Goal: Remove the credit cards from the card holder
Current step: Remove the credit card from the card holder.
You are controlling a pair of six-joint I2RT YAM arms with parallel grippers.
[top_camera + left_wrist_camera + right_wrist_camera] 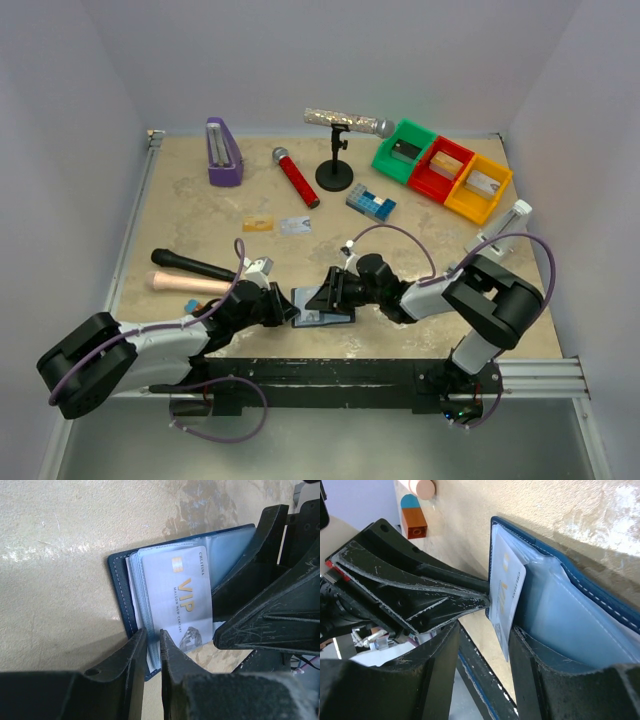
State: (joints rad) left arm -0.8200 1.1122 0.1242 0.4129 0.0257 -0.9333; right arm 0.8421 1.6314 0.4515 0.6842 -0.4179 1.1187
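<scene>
The dark-blue card holder (322, 312) lies open near the table's front edge, between my two grippers. My left gripper (152, 639) is shut on the card holder's (120, 595) near edge, pinching its pale pocket leaves. A silver-grey VIP credit card (177, 600) sticks partly out of a pocket. My right gripper (485, 635) is open, its fingers on either side of that card's (506, 600) free end; one finger (540, 665) rests on the pale inner pocket (575, 615). Two more credit cards, gold (258, 224) and silver (295, 225), lie flat on the table further back.
A black handle (195, 265) and a peach handle (185, 283) lie left of my left arm, with a small orange-and-blue block (413, 520) close by. Further back are a purple object (223, 152), a red microphone (295, 176), a microphone stand (335, 165), a blue-and-white block (371, 203) and coloured bins (443, 170).
</scene>
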